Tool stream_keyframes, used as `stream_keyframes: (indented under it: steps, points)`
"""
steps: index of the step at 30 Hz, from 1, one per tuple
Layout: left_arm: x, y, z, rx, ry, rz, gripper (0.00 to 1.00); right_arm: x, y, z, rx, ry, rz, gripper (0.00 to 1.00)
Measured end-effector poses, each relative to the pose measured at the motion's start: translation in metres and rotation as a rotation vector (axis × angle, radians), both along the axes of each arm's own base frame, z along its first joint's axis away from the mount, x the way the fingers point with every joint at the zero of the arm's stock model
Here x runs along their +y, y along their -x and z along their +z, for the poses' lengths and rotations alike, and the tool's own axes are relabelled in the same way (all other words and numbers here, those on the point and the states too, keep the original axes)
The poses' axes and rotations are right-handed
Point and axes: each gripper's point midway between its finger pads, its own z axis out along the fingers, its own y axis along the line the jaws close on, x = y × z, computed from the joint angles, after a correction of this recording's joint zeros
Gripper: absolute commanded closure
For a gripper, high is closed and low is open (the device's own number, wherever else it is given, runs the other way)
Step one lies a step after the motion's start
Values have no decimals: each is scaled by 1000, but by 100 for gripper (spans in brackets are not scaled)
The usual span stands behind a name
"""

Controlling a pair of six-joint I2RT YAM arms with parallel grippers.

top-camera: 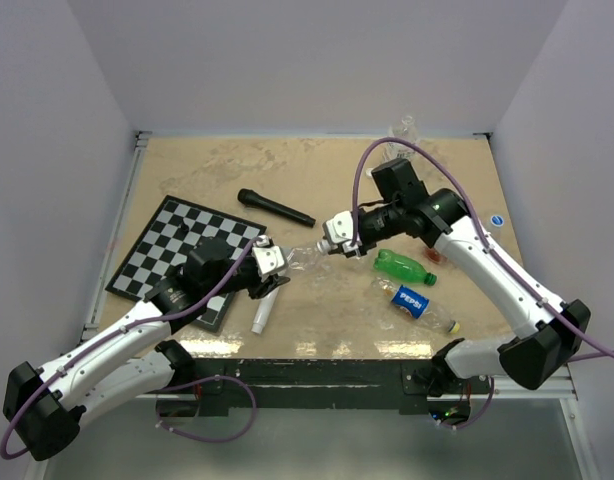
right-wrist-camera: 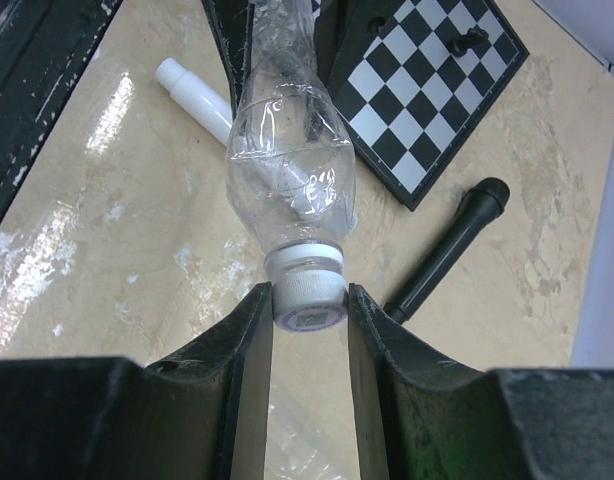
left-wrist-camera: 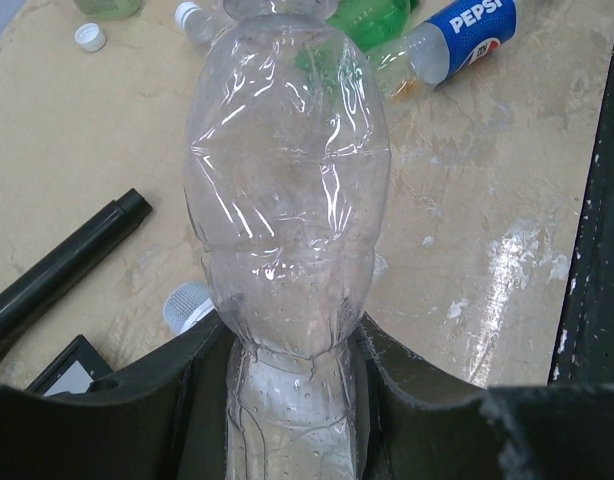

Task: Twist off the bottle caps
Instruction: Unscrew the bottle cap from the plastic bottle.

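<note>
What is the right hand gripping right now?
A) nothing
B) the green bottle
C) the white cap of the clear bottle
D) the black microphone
C: the right wrist view shows the right hand closed on the white cap of the clear bottle, while the left hand holds the bottle's other end.

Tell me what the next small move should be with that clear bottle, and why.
Probably twist the right gripper to loosen the white cap: its fingers pinch the cap from both sides, and the left gripper clamps the clear bottle by its base, so the bottle looks braced.
</note>
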Motion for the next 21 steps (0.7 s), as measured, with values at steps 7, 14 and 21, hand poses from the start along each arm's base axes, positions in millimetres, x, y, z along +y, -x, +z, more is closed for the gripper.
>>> stream_keyframes:
  steps: [7,14,21]
  points:
    - [-3,-2,6,-21,20,-4,100,-3,-4,12,98,-73,-109,16]
    - [-4,-3,8,-28,27,-4,100,-28,-10,34,200,-202,-251,3]
    - [-3,-4,9,-33,28,2,100,-42,-6,32,348,-278,-364,2]
